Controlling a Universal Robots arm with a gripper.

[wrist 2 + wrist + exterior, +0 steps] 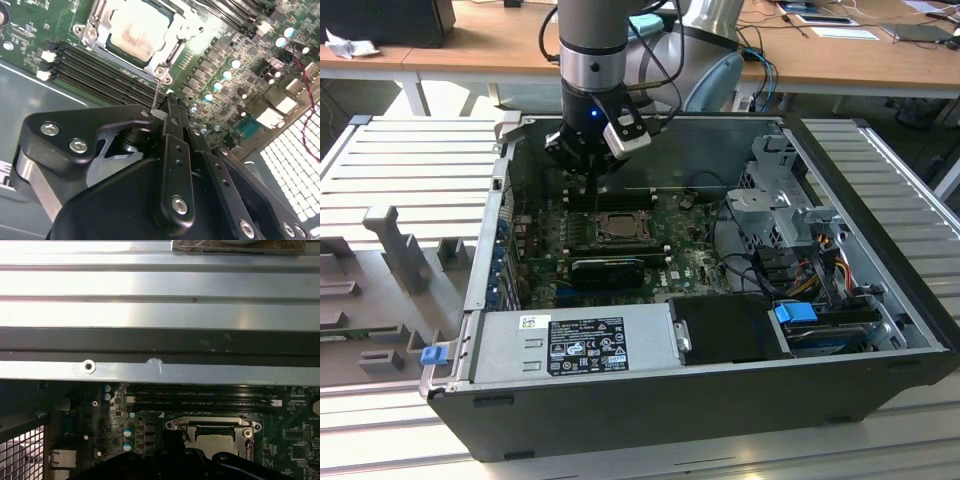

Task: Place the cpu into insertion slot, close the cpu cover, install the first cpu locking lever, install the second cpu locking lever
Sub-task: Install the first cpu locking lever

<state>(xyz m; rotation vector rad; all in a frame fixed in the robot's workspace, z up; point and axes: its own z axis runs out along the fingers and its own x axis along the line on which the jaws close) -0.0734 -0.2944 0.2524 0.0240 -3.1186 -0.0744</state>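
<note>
Tool (166, 111) clenched: fingertips pinched on the free end of a thin wire locking lever (157, 95), which rises from the corner of the insertion slot (161, 74). The cpu (137, 32) sits in that slot, and the cpu cover (101, 25) appears to lie down over it. Risk: the grip on so thin a wire looks marginal, so the sprung lever could slip out and snap back. A sideways pull could bend it or drive the fingers into the memory slots (90, 67) just beside.
</note>
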